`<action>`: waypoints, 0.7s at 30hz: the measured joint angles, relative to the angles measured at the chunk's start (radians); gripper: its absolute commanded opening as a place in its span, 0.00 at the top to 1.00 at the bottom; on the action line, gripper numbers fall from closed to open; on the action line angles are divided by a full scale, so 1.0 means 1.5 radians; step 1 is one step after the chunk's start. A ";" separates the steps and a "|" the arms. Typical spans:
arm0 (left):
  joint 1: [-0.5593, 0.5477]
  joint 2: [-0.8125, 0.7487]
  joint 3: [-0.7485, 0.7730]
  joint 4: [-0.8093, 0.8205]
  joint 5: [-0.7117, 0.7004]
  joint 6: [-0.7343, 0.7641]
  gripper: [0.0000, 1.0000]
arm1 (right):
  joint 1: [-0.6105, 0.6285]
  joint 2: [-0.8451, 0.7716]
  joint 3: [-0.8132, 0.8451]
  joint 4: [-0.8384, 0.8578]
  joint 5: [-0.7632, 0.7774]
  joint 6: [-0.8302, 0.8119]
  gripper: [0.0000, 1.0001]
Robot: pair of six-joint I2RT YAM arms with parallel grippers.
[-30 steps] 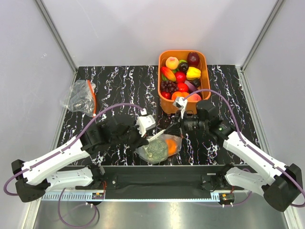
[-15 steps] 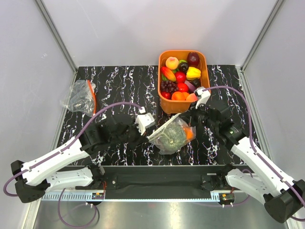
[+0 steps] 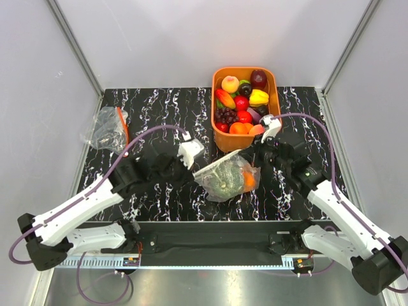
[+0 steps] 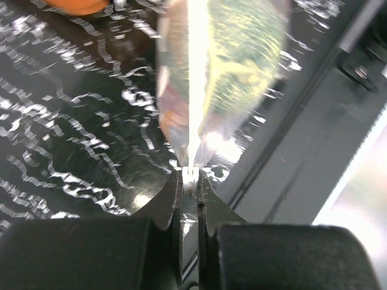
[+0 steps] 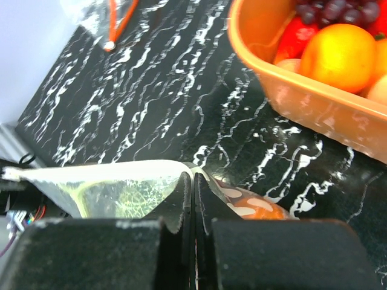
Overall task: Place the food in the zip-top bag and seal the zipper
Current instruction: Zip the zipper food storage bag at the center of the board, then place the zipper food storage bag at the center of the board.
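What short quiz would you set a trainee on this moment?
1. True or false: the transparent white-dotted zip-top bag lies flat on the table, untouched.
2. What shows inside it? A) a green netted round melon and an orange round fruit; B) a banana only; C) nothing.
3. Which arms' jaws pinch the bag's mouth edge?
Key: 1 false; 2 A; 3 both, one at each end.

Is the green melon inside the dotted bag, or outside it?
Inside: the green melon and an orange fruit show through the dotted bag, held at its edge by the left gripper and right gripper.
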 measured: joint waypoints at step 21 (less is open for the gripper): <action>0.257 0.258 0.200 0.004 0.009 -0.075 0.06 | -0.023 0.157 0.173 -0.035 0.156 0.048 0.06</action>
